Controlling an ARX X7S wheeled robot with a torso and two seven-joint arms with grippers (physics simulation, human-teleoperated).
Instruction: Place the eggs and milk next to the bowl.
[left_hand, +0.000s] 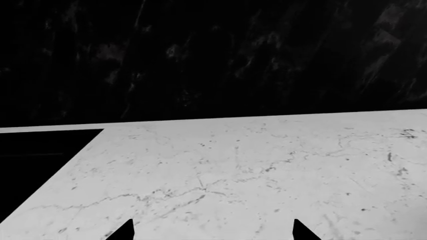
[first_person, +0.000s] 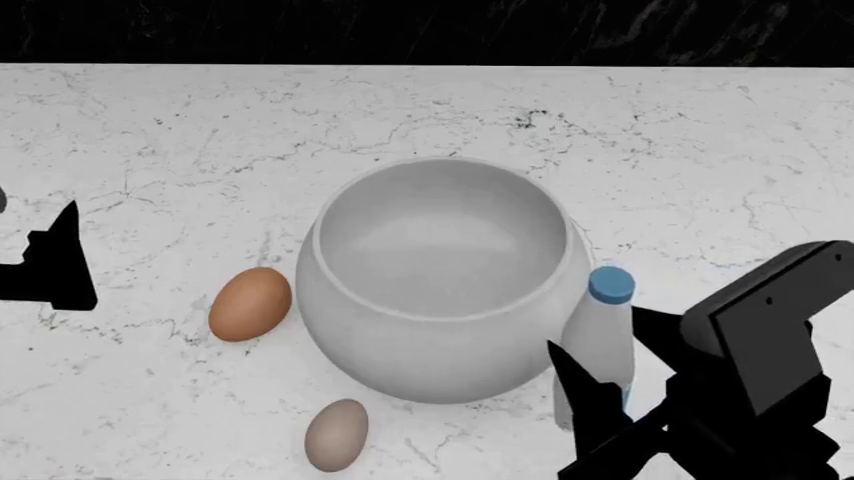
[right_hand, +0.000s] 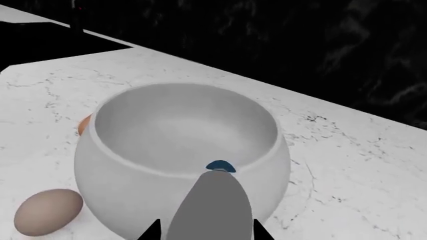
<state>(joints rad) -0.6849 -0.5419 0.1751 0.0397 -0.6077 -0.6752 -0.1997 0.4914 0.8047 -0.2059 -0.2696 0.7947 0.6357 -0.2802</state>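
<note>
The large grey-white bowl stands mid-counter. The milk, blue-capped, stands upright against the bowl's right side. My right gripper is shut on the milk, one finger on each side. In the right wrist view the milk fills the space between the fingertips of the right gripper, in front of the bowl. The orange-brown egg lies left of the bowl and the grey-beige egg at its front left. My left gripper is open and empty, far left.
The white marble counter ends at a black marbled back wall. The left wrist view shows the open left gripper over bare counter, with a dark drop past the counter's edge.
</note>
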